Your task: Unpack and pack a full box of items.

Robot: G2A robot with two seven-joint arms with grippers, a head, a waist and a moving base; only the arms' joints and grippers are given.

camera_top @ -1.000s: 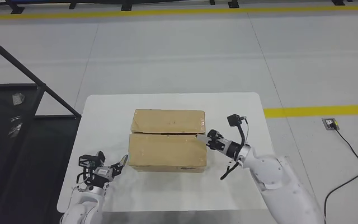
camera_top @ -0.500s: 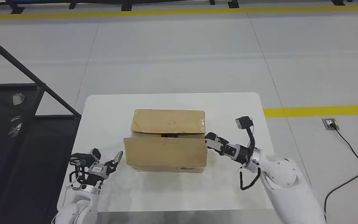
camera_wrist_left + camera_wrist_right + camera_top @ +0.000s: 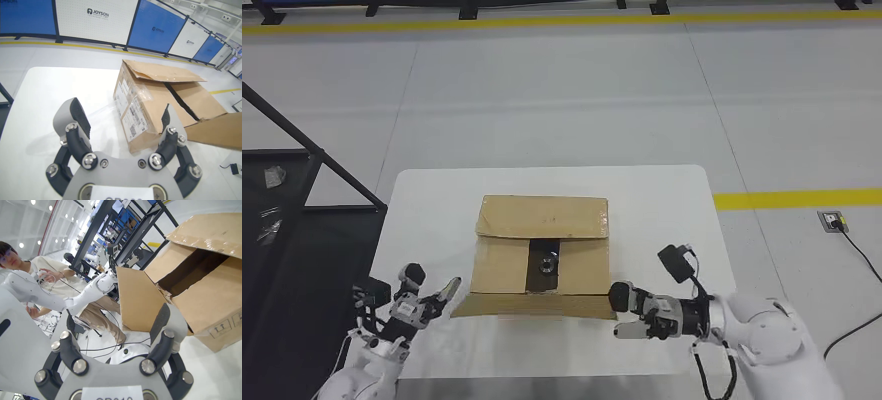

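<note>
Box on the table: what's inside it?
Through the dark gap in the box, one small greyish item shows. The side flaps and far flap cover everything else.

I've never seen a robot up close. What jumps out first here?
A cardboard box sits in the middle of the white table, its near flap folded out toward the robot, baring a dark item inside. The left gripper and right gripper flank that flap, jaws open.

Barcoded shipping labels (image 3: pixel 132 117) on the cardboard box (image 3: pixel 189 94) end, this-way-up arrows (image 3: pixel 219 330) high on its side, company logos on wall panels (image 3: pixel 98 13) behind.
</note>
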